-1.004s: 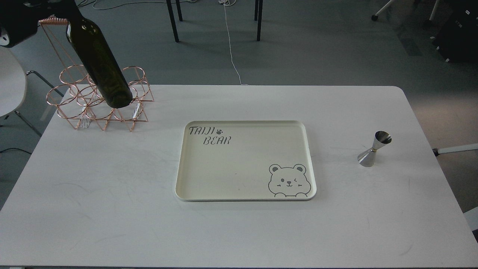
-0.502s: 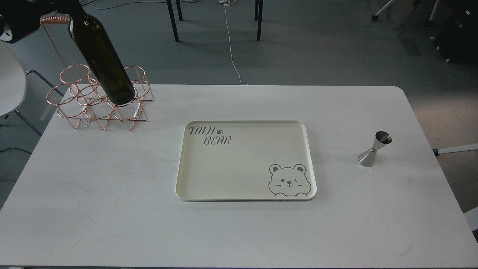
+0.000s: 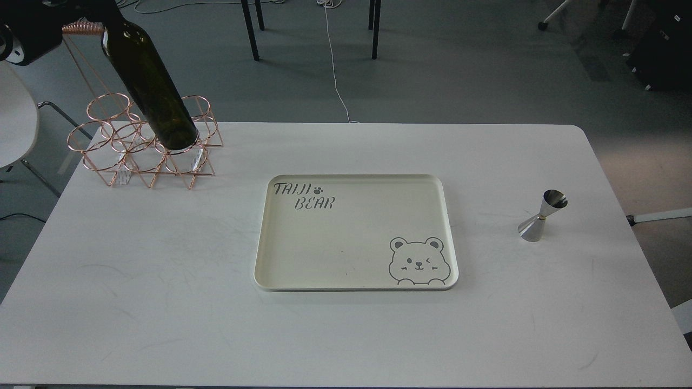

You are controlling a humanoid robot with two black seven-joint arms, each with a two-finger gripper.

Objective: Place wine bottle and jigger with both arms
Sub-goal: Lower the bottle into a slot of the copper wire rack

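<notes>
The wine bottle (image 3: 148, 86) is dark olive green and leans up to the left at the far left. Its base sits over a front ring of the copper wire rack (image 3: 143, 146). I cannot tell if the base rests in the rack. My left gripper (image 3: 81, 13) is a dark mass at the top left edge. It covers the bottle's neck and holds it. The silver jigger (image 3: 540, 216) stands upright on the white table (image 3: 162, 302) at the right, untouched. My right gripper is out of view.
A cream tray (image 3: 259, 259) with a bear drawing and "TAIJI BEAR" lettering lies flat at the table's centre. The rack has several rings and a tall handle. A white chair (image 3: 13, 124) stands off the table's left edge.
The bottle's base has shifted a little to the right and farther back over the rack, and the bottle leans about as much as before. The jigger and tray have not moved.
</notes>
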